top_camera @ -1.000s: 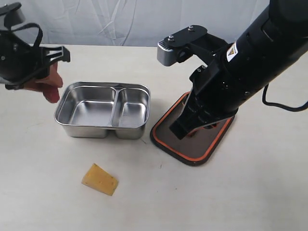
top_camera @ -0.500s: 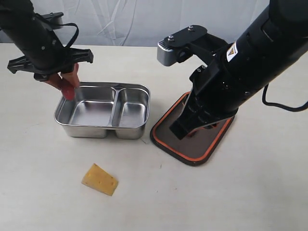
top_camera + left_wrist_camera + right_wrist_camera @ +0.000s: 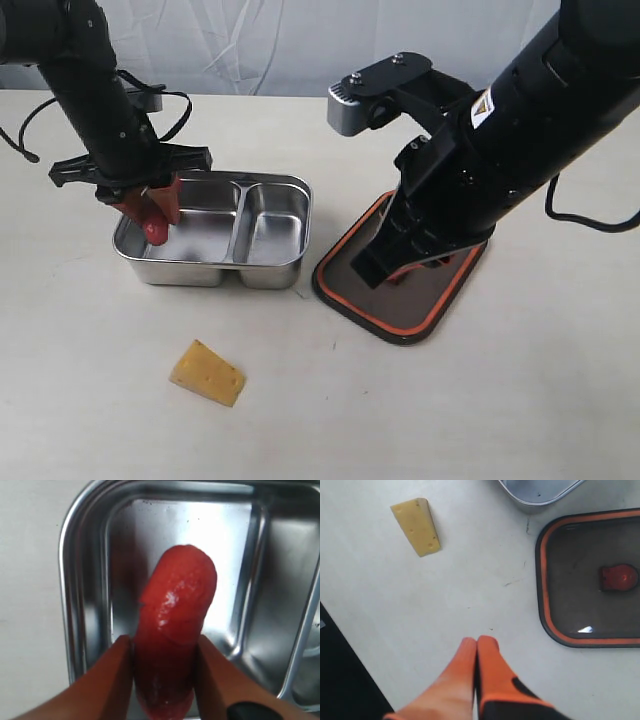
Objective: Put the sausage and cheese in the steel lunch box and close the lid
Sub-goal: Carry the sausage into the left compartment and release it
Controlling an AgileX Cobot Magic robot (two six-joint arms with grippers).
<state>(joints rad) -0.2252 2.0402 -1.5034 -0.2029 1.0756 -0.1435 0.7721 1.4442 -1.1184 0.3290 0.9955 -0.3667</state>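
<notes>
My left gripper (image 3: pixel 150 203) is shut on the glossy red sausage (image 3: pixel 156 229), which hangs end-down over the left side of the larger compartment of the steel lunch box (image 3: pixel 205 271). In the left wrist view the sausage (image 3: pixel 177 610) sits clamped between the orange fingers (image 3: pixel 107 680), with the lunch box (image 3: pixel 67 580) below. The yellow cheese (image 3: pixel 207 373) lies on the table in front of the box. The dark lid (image 3: pixel 440 290) lies upside down to the right of the box, orange seal up. My right gripper (image 3: pixel 478 642) is shut and empty, hovering above the table near the lid (image 3: pixel 585 605) and the cheese (image 3: pixel 416 526).
The bulky right arm (image 3: pixel 500 140) hangs over the lid and hides part of it. The lid's orange-red valve (image 3: pixel 619 577) faces down. A pale curtain (image 3: pixel 300 40) closes off the far edge of the beige table (image 3: pixel 520 400).
My left gripper has carried the sausage from left of the box to over its larger compartment and lowered it. The right arm, cheese and lid have not moved.
</notes>
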